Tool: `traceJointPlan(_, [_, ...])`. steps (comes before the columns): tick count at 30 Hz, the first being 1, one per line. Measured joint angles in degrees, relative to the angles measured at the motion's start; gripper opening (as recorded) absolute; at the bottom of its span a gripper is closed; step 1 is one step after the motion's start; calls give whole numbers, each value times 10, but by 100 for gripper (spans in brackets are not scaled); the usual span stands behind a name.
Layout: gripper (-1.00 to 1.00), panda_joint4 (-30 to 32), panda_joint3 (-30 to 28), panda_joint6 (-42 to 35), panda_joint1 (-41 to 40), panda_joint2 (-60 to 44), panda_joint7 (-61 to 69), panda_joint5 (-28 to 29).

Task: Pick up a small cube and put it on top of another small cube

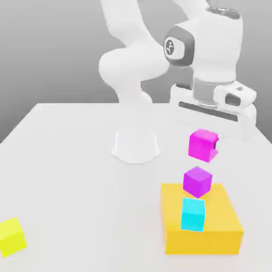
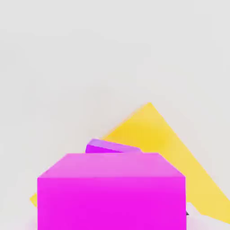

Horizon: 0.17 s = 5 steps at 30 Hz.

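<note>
My fingers clamped on the magenta cube (image 1: 202, 145), the violet cube (image 1: 197, 181) near the orange block (image 1: 202, 218), near right.

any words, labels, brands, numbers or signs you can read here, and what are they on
No readable words, brands or numbers.
One sign: a small round dark emblem on the robot arm, near its wrist, in the exterior view; too small to make out.
The magenta cube and orange-yellow block bear no lettering on the faces seen.
</note>
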State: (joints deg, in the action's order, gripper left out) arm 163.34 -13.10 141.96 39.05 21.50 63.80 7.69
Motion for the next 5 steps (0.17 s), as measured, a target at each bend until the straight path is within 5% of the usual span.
traceJointPlan(2, [-100,11,-5,47,1,-37,4,-2])
traceJointPlan(3, [100,13,-6,60,2,-47,5,-2])
traceJointPlan(5, [100,13,-6,60,2,-47,5,-2])
